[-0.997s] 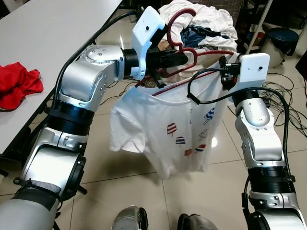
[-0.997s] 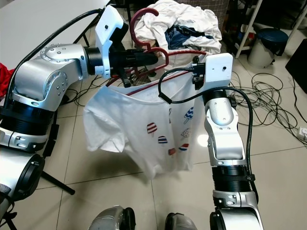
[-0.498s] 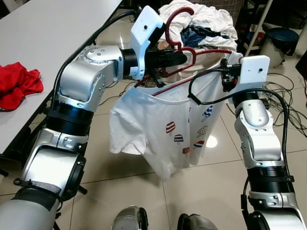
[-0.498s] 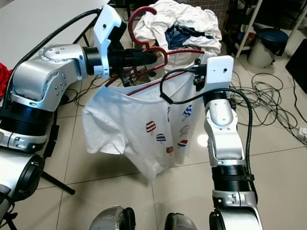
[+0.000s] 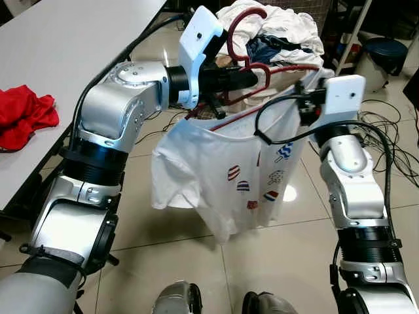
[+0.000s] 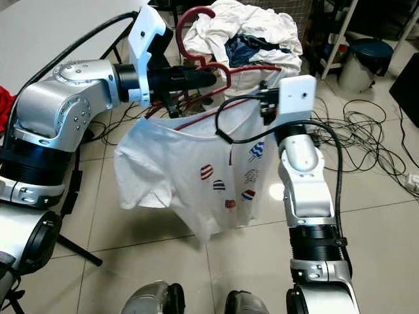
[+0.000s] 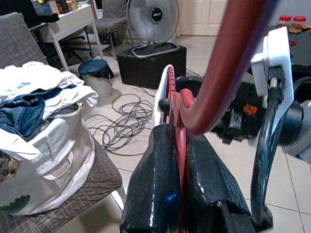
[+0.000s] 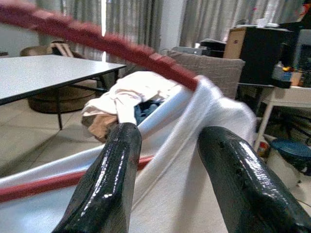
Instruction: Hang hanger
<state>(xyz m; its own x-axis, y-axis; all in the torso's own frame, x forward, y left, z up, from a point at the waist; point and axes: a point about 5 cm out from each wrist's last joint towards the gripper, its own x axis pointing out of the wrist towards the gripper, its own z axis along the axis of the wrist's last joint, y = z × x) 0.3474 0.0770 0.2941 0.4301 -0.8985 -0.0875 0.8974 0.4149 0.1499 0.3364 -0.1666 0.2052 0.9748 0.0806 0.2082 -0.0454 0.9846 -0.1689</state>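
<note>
I am clamping my left gripper on the red hanger's neck to hold it raised, while my right gripper, fingers apart, is working the white shirt's shoulder over its end.

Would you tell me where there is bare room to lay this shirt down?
The grey table is bare beyond the red cloth. The chair with the laundry heap is crowded, and cables clutter the floor by the right arm.

No text, label or number can be read anywhere.
</note>
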